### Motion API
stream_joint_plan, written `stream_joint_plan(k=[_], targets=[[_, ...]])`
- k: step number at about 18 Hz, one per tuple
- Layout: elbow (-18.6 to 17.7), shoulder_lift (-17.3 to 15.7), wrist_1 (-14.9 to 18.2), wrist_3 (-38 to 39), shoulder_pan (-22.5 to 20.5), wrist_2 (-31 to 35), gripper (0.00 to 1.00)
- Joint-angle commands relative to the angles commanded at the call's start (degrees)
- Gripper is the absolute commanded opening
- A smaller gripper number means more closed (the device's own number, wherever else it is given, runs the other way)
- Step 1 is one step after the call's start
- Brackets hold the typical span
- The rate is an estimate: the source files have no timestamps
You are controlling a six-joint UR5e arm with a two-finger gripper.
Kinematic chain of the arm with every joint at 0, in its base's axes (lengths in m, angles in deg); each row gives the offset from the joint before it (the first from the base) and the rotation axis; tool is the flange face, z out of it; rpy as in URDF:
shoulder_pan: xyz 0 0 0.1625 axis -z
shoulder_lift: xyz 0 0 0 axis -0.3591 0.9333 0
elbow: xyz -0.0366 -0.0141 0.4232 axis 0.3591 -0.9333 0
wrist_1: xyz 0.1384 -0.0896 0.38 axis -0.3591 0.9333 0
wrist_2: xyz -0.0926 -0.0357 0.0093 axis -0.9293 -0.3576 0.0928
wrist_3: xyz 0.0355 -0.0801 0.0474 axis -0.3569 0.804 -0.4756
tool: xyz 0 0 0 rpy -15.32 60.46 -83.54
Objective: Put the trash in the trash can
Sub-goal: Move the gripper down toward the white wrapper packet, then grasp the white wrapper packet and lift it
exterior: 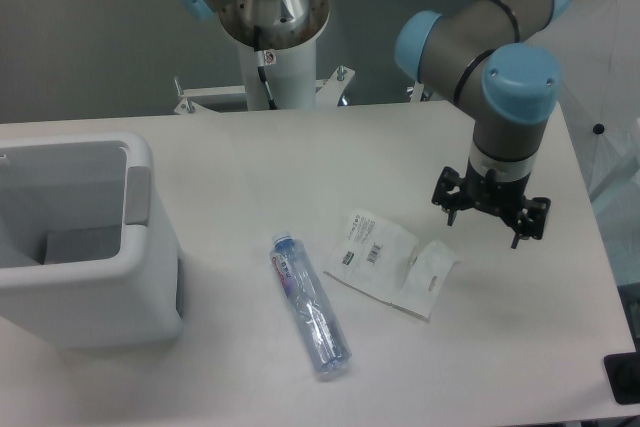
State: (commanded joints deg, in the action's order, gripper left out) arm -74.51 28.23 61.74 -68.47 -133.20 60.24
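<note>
A clear crinkled plastic bottle (pixel 309 305) with a blue cap and blue-red label lies on the white table, cap toward the back. To its right lies a flat white wrapper (pixel 392 261) with barcodes. The large white trash can (pixel 78 237) stands at the left edge, its grey handle patch facing the bottle. My gripper (pixel 488 225) hangs open over the table, just right of and above the wrapper, with nothing between its fingers.
A second robot base (pixel 268 22) rises behind the table's back edge. A black object (pixel 624 377) sits at the table's front right corner. White sheeting (pixel 610 87) hangs at the right.
</note>
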Motion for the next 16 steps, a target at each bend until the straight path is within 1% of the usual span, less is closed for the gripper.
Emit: stream_joint_plan(k=[2,5,9,10,11,13,16], targets=[[-0.8,0.3,0.0,-0.1,0.2,0.3,1.00],[-1.1,2.5,0.1,0.0,2.8,0.6,1.00],[-3.9,2.2,-0.4,-0.1,3.0,0.8,1.00],[-4.5,2.5,-0.4,-0.2,3.1,1.6,1.00],[-4.7,2.6,-0.4,-0.1,3.3,3.8,1.00],[-4.6,3.5,-0.6,0.0,4.9,7.6,1.00],[-4.0,4.5,-0.7,0.0,4.9,8.9,1.00]])
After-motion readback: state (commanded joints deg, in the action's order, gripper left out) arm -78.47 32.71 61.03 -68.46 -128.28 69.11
